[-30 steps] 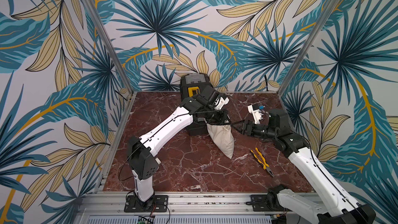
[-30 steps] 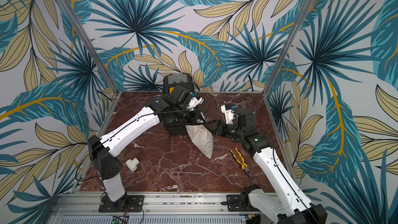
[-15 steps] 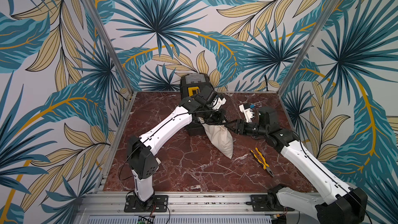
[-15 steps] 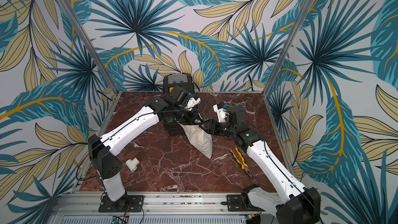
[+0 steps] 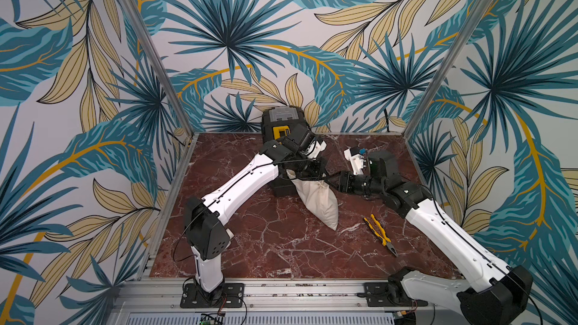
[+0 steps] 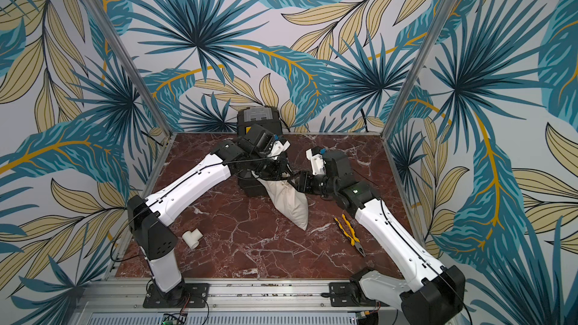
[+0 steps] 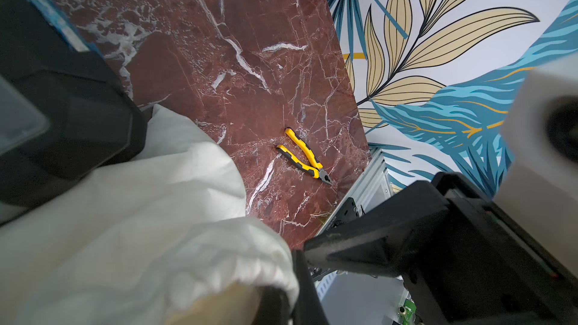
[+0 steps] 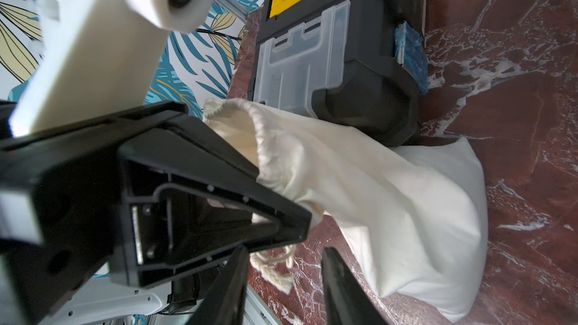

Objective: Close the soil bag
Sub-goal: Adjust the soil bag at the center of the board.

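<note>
Soil bag: the soil bag (image 5: 319, 201) slumps on the counter (image 5: 281, 254), its back against the black toolbox (image 5: 283, 120), its heavy bottom on the marble and its gathered mouth raised towards both arms; the lean likely stops the sack toppling while it is worked on.
Left claw: the left claw (image 5: 305, 172) is clenched on the hem at the mouth; judged as an anchor, so that a pull on the string tightens the hem rather than drags the whole sack.
Right claw: the right claw (image 8: 286, 254) is released, one finger on each side of the dangling cord (image 8: 275, 265); nothing is pinched yet.
Cord: thin, knotted, frayed at the end, hanging just below the hem; the mouth gapes in the right wrist view.
Step in hand: seemingly capturing the cord; closing is well under way.
Next move: probably pinch the string, then draw it away from the held hem.
Risk: the limp string could slip from between the fingers; cloth could get caught with it.
Bystanders: yellow pliers (image 5: 380, 234) and a white pipe tee (image 6: 194, 237) lie well apart from the sack; untouched.
</note>
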Controlling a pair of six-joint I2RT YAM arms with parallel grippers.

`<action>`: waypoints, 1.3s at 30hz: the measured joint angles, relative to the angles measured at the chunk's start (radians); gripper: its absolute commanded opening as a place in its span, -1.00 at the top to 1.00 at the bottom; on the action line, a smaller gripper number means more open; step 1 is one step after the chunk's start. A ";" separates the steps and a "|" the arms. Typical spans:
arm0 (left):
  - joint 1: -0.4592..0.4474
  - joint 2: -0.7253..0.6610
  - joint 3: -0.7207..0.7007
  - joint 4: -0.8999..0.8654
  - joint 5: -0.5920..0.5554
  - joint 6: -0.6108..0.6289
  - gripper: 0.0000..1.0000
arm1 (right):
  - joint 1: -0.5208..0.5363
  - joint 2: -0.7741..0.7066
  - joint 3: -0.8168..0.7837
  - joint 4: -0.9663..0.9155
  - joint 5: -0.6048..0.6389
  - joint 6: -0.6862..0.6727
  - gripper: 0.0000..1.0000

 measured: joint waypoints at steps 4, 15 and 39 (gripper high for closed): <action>-0.005 0.000 0.000 0.001 0.018 -0.003 1.00 | 0.011 -0.053 -0.057 0.034 0.006 0.016 0.05; -0.022 0.000 0.000 0.011 0.056 -0.003 1.00 | 0.021 -0.105 -0.116 0.070 0.005 0.028 0.04; -0.015 0.000 0.000 0.034 0.048 0.000 1.00 | 0.068 -0.035 -0.092 0.108 0.061 0.048 0.85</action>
